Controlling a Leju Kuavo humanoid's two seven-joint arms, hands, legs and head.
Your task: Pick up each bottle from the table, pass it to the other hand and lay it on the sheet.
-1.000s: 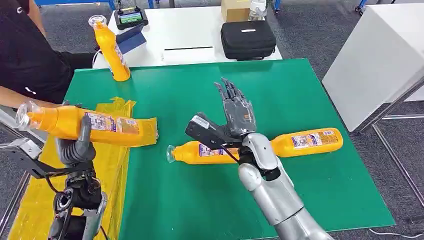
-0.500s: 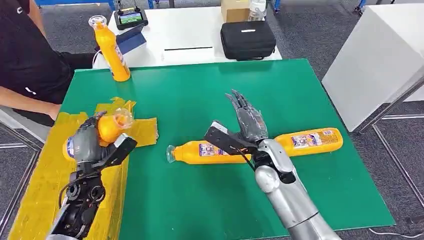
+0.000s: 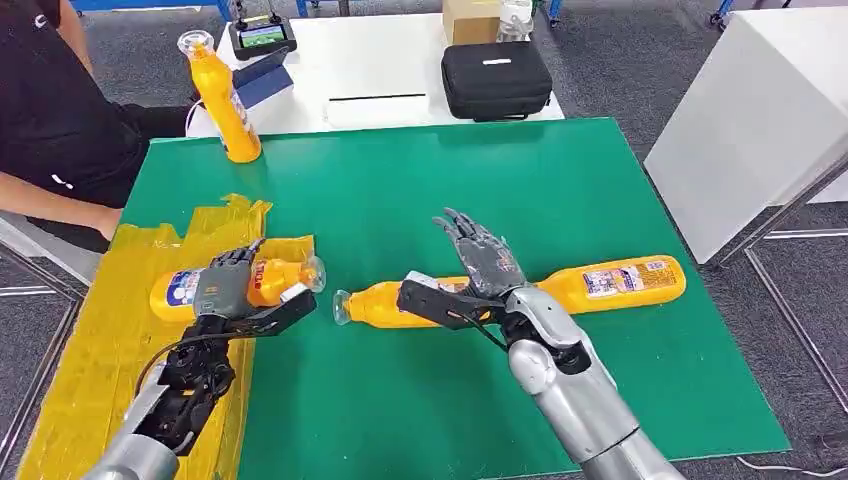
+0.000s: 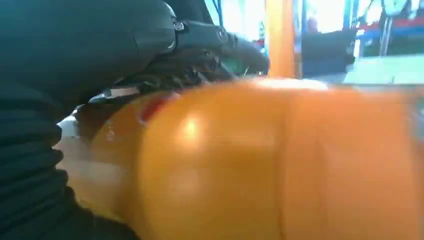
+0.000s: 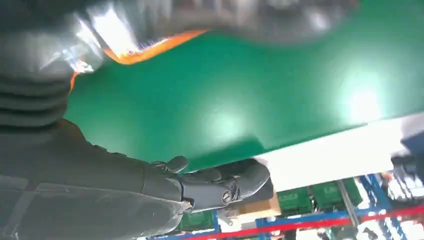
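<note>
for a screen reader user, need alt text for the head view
The left robot hand holds an orange bottle lying on a yellow sheet. The right robot hand hovers open above two more bottles on the green table.

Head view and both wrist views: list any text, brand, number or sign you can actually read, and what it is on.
None can be read.
Labels on the lying bottles, on the bottle held by the left hand and on the standing bottle: print too small.
Black case tag: too small.
Device screen: blurred.
</note>
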